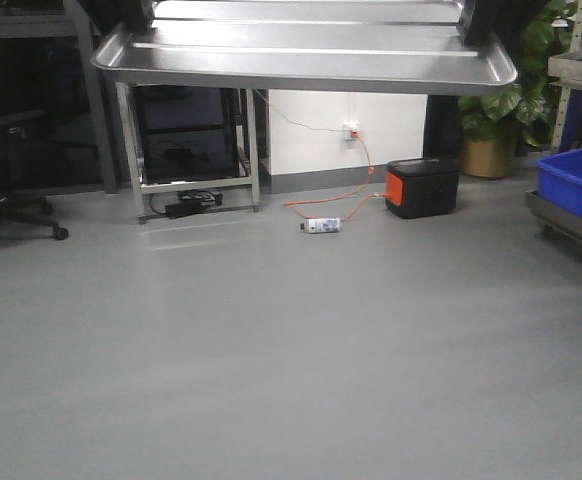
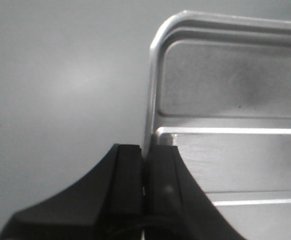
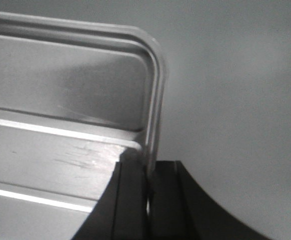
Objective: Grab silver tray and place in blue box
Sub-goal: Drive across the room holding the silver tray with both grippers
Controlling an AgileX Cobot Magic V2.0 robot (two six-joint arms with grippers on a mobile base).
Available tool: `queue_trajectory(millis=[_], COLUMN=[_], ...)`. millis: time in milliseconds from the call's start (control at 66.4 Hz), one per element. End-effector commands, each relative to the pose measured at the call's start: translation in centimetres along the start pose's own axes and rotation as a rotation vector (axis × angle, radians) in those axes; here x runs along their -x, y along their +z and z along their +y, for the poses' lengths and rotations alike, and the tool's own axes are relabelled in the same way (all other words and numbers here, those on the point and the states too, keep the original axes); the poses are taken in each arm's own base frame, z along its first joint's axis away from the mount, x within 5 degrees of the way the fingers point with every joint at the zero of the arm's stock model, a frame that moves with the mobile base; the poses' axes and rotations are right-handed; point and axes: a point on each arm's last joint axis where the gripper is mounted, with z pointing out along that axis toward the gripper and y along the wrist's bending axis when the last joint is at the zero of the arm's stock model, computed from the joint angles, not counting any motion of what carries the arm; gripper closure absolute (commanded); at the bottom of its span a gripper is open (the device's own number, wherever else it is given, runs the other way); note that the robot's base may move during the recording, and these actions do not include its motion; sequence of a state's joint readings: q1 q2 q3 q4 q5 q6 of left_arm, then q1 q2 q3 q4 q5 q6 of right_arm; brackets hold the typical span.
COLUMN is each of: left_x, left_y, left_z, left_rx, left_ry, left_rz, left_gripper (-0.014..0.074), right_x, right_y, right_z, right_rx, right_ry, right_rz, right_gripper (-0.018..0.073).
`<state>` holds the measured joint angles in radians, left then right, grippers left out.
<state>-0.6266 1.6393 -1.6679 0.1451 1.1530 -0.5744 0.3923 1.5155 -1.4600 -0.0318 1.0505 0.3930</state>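
The silver tray (image 1: 301,55) hangs in the air across the top of the front view, with long raised ribs along its floor. My left gripper (image 2: 144,165) is shut on the tray's left rim, and the tray (image 2: 225,100) fills the right of that view. My right gripper (image 3: 149,172) is shut on the tray's right rim, with the tray (image 3: 60,100) to its left. Grey floor lies below the tray in both wrist views. The blue box (image 1: 579,185) stands at the right edge of the front view, apart from the tray and lower than it.
The blue box rests on a grey cart (image 1: 566,222). A metal stand (image 1: 191,140) is behind the tray. A black-and-orange box (image 1: 423,187), a bottle (image 1: 323,225) and an orange cable (image 1: 331,203) lie on the floor. An office chair (image 1: 11,170) is left, a potted plant (image 1: 501,120) right.
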Motion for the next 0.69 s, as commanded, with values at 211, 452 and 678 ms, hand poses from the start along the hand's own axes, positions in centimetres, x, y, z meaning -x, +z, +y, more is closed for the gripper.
queue_trajectory(millis=[211,452,678], left_x=[0.85,0.85,0.83], left_y=[-2.92,-2.92,-2.91], left_z=[0.63,0.63,0.59], left_rx=[0.0,0.0,-0.005], left_ry=[0.002,0.002,-0.001], left_rz=[-0.109,-0.109,-0.106], left_gripper=[0.0701,0.0701,0.0701], right_x=[0.79,0.79,0.79], right_y=[-2.47,-2.47,-2.47], right_z=[-0.63,-0.63,-0.63], right_rx=[-0.026,-0.026,-0.026], right_ry=[-0.032,-0.032,-0.032], right_rz=[-0.096,-0.096,-0.096], right_gripper=[0.0501,0.0501,0.0501])
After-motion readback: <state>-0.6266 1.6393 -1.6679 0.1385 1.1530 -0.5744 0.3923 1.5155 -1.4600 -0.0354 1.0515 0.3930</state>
